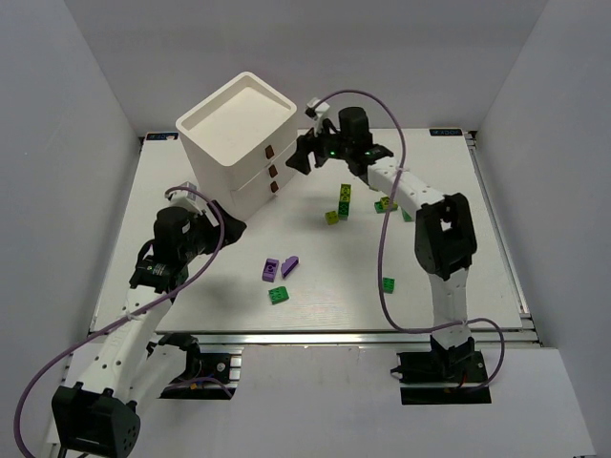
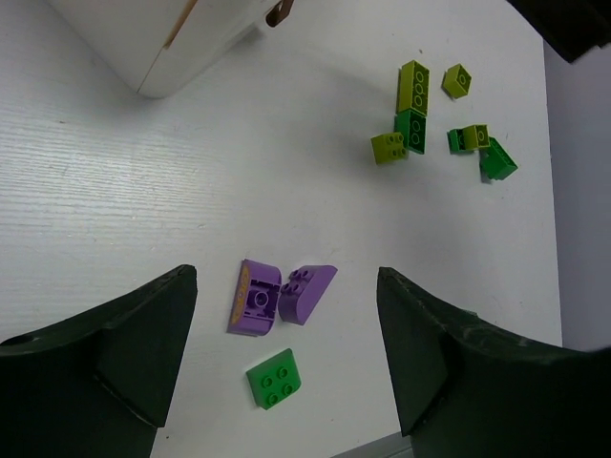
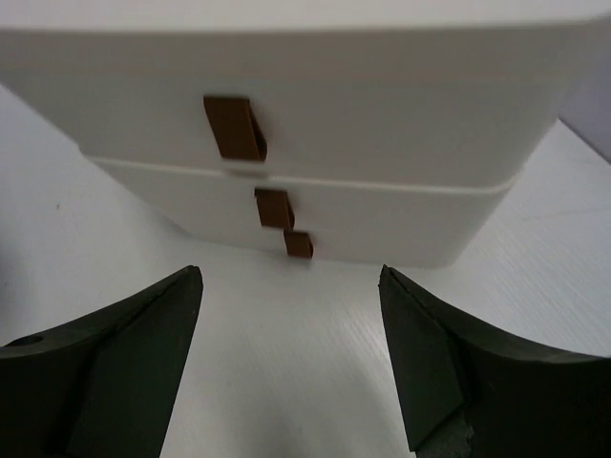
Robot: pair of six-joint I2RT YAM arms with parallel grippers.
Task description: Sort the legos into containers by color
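Lying side by side, two purple legos (image 2: 256, 298), three brown pull tabs (image 3: 234, 127)

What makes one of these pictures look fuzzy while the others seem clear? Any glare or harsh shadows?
Right wrist view: the white rounded plastic drawer unit and its small brown pull tabs are soft, out of focus. Left wrist view: the small purple studded bricks are crisp, studs visible. Top external view: even light on the white table, only faint shadows, no glare.
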